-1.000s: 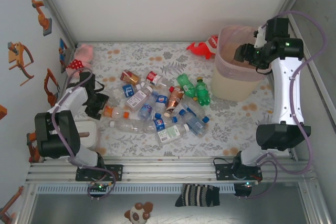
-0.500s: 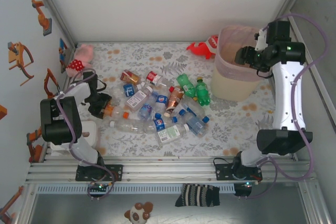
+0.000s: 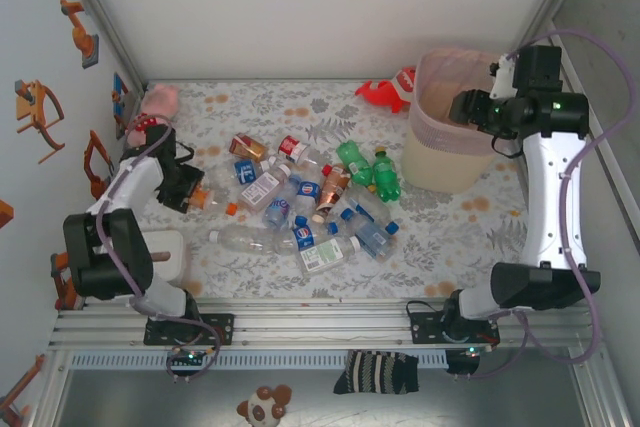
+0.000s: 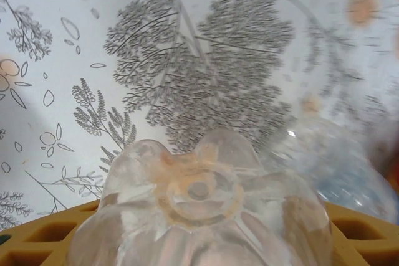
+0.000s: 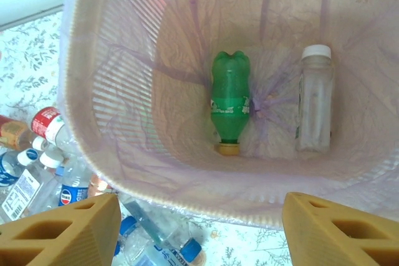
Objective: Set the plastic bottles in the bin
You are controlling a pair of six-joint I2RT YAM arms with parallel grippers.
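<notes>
Surface: floral cloth (image 3: pixel 450 237) covers your table, with a plain white wall behind it.
Bottle heap: most of the plastic bottles (image 3: pixel 310 205) lie on their sides in a loose heap mid-table, between your two arms. Two green bottles (image 3: pixel 370 169) lie side by side at the edge of the heap nearest the bin.
Bin: the bin (image 3: pixel 440 162) stands at the far right, with its pink liner folded over the rim.
Inside the bin: your right wrist view looks down on a green bottle (image 5: pixel 229 101) and a clear white-capped bottle (image 5: pixel 315 101), lying near each other but apart.
Left gripper: your left gripper (image 3: pixel 190 192) sits at the left end of the heap. Its yellow fingers (image 4: pixel 37 238) press against the sides of a clear bottle with an orange cap (image 3: pixel 212 199), and the wrist view meets that bottle's base end-on.
Right gripper: your right gripper (image 3: pixel 468 107) hangs over the right side of the bin, jaws spread wide with nothing between them.
Bystanders: a pink plush toy (image 3: pixel 158 105) lies in the far-left corner, and a red toy (image 3: pixel 385 92) lies just left of the bin.
</notes>
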